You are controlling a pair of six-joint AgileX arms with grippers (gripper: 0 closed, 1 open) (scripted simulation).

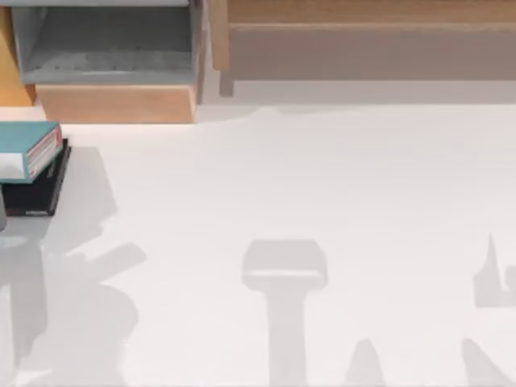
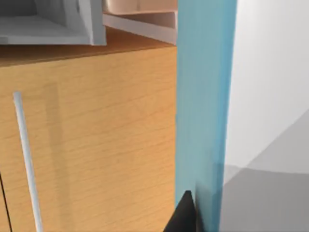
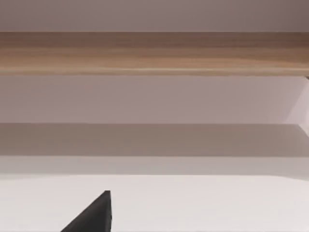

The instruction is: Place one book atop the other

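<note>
The teal-blue book [image 1: 28,149], with white page edges and a reddish stripe, lies on top of the flat black book [image 1: 39,192] at the table's far left edge. The black book sticks out from under it towards the front and right. In the left wrist view the teal cover [image 2: 203,96] runs close by as a tall band, and a dark part of my left gripper [image 2: 186,215] sits right against it. A dark part of my right gripper [image 3: 94,215] hangs over bare white table, away from the books.
A grey open box [image 1: 105,48] on a wooden block [image 1: 113,103] stands at the back left, just behind the books. A long wooden shelf [image 1: 363,36] runs along the back right. A wooden cabinet front [image 2: 96,135] rises beside the teal book.
</note>
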